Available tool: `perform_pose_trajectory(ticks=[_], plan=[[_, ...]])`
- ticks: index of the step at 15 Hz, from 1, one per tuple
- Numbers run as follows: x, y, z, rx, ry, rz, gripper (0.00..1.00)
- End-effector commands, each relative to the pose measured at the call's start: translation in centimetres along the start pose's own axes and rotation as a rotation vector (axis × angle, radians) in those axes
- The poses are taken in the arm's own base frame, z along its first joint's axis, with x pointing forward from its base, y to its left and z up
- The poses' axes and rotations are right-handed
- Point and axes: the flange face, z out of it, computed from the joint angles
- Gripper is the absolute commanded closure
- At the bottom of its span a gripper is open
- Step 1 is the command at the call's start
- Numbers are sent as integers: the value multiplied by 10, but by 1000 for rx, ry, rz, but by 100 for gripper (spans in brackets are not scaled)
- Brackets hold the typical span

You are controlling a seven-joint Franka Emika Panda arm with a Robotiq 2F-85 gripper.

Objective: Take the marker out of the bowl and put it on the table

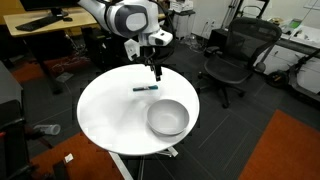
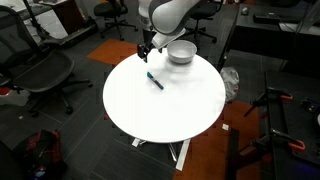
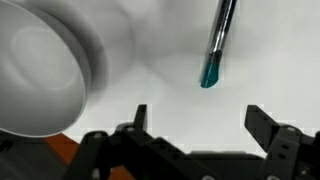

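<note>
The marker (image 1: 146, 88) lies flat on the white round table (image 1: 110, 115), apart from the grey-silver bowl (image 1: 168, 118). It also shows in an exterior view (image 2: 155, 80) and in the wrist view (image 3: 218, 45), dark with a teal tip. The bowl (image 2: 181, 52) is empty; it fills the left of the wrist view (image 3: 40, 75). My gripper (image 1: 156, 72) hangs well above the table next to the marker, open and empty. In the wrist view its fingertips (image 3: 197, 118) stand wide apart over bare tabletop (image 3: 170, 95), and it shows too in an exterior view (image 2: 144, 52).
Black office chairs (image 1: 232, 55) stand beyond the table, and another (image 2: 45, 75) stands beside it. Wooden desks (image 1: 40, 25) line the back. Tripod legs (image 2: 275, 110) stand near the table. The floor is dark carpet with an orange patch (image 1: 290, 150).
</note>
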Motion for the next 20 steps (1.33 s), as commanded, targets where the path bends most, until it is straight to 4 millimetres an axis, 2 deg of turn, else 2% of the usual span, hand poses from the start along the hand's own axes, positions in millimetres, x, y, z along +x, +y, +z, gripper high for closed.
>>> perform_pose_trajectory(ticks=[1,7,13,15,16,20], plan=[[-11,7,-43,8,-7,-40,0],[-30,7,-101,20,-14,-98,0],[-50,20,-150,6,-23,-126,0],[-53,25,-161,3,-13,-134,0],[-39,17,-146,11,-6,-102,0],[-45,22,-155,13,-4,-113,0]])
